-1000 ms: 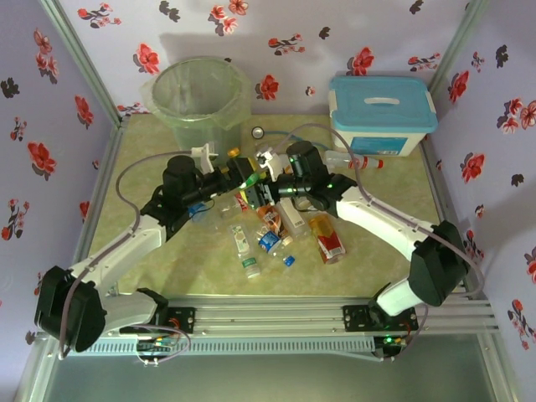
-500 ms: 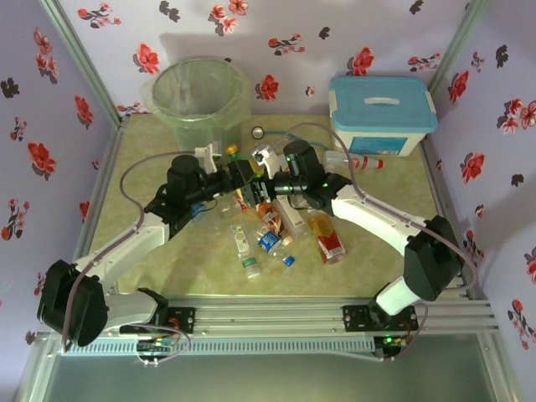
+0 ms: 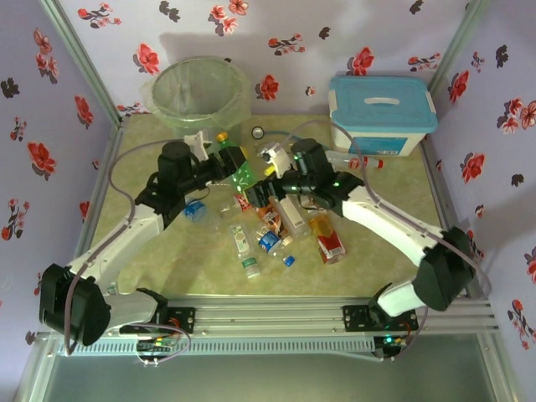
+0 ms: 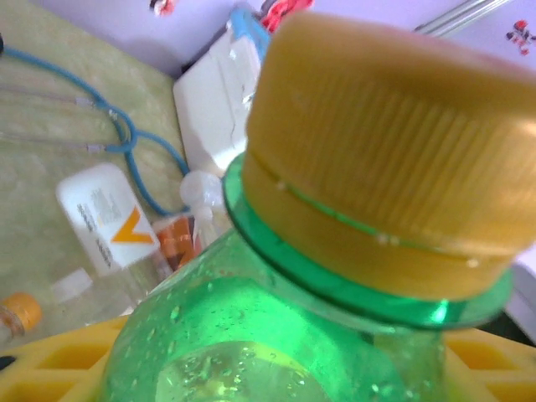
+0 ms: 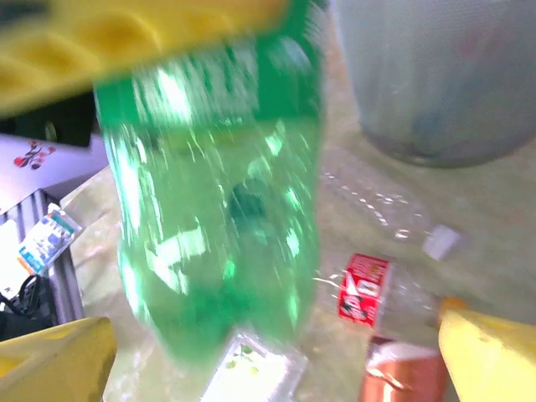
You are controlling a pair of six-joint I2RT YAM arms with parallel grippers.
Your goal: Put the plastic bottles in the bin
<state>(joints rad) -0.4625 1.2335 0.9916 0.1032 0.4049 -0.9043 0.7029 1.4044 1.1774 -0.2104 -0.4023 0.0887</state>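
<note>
Pale green table (image 3: 201,260), scattered plastic bottles (image 3: 328,241), bin (image 3: 199,96) and blue-lidded box (image 3: 381,113) at back

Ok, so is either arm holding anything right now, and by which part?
The left gripper holds the green bottle by its upper body, just below the neck. The right gripper is open, holding nothing.

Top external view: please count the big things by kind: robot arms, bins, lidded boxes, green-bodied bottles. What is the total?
Robot arms: 2, the left arm and the right arm
Bins: 1, the bin
Lidded boxes: 1, the white box
Green-bodied bottles: 1, the green bottle
Total: 5
</note>
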